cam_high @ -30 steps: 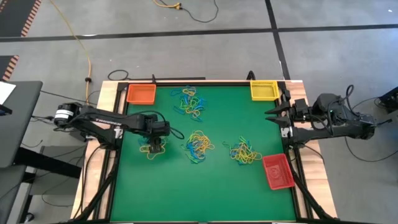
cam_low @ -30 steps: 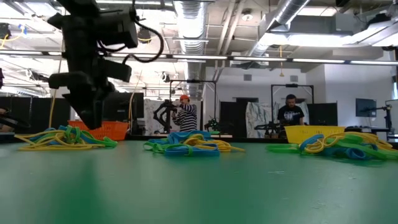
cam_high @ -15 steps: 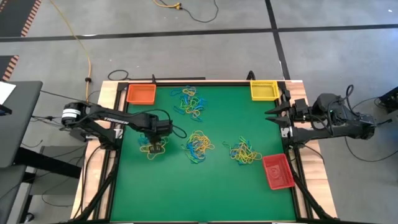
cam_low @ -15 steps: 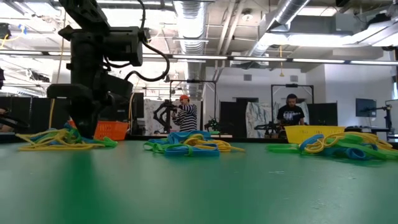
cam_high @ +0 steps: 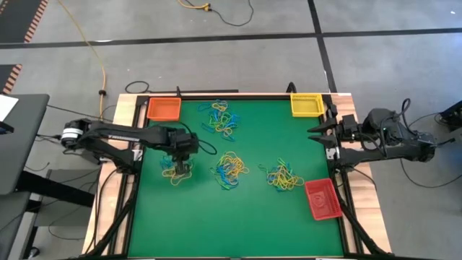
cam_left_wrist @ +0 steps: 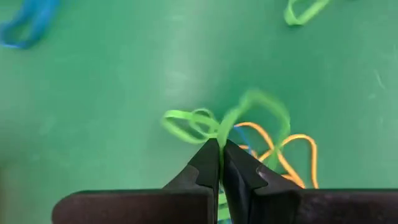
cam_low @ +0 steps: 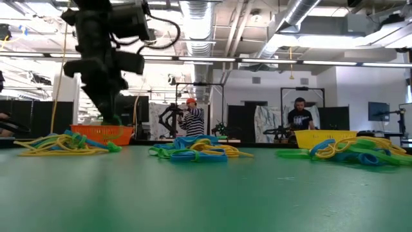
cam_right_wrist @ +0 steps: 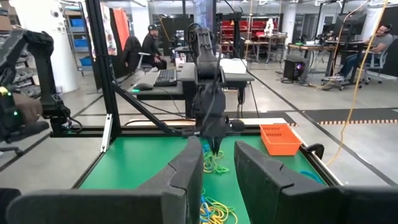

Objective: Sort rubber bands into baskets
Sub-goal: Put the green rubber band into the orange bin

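While the right pincer point(cam_high: 312, 132) waits with its fingers apart at the counter's point(cam_high: 253, 217) three o'clock edge, the left pincer point(cam_left_wrist: 220, 149) clamps a green rubber band point(cam_left_wrist: 193, 120) above the nine o'clock pile point(cam_high: 175, 170). Other rubber bands point(cam_high: 231, 167) lie heaped at centre, with the orange basket point(cam_high: 164, 108) at eleven, yellow basket point(cam_high: 306, 104) at one, red basket point(cam_high: 322, 199) at four.

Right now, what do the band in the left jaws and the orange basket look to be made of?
The green rubber band pinched by the left gripper looks like thin matte elastic: it droops in soft loops. The orange basket looks like rigid plastic mesh, judging by its perforated walls.
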